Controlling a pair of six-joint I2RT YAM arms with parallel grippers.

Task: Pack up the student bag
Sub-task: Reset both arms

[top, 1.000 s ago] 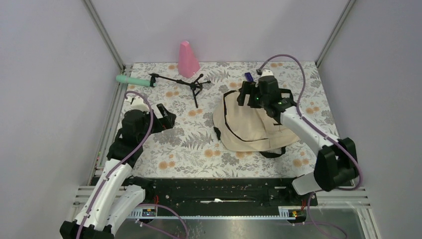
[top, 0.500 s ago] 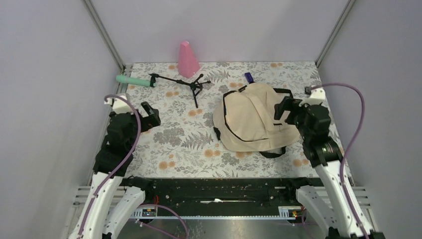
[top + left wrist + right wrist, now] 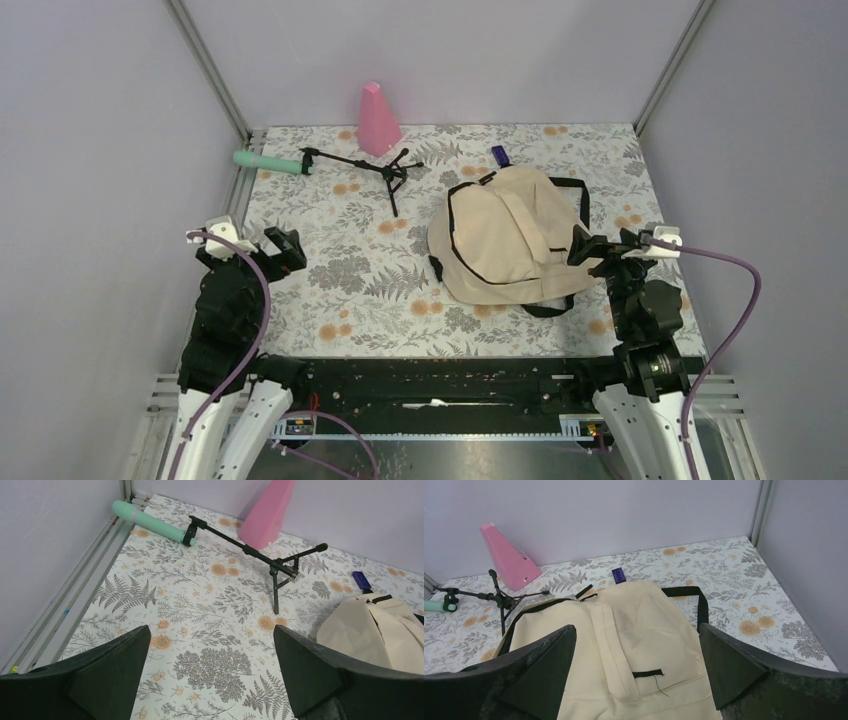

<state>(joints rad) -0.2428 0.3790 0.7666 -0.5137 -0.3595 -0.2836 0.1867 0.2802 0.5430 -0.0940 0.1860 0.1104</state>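
We see the student bag [image 3: 500,235] lying flat. Our right gripper [image 3: 603,245] hovers at its three o'clock edge and our left gripper [image 3: 283,250] well off at nine, both gaping and empty.

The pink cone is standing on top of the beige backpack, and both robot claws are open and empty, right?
Not quite. The pink cone stands on the table at its far edge, apart from the student bag; the top view shows it. The left gripper and right gripper are indeed open and empty.
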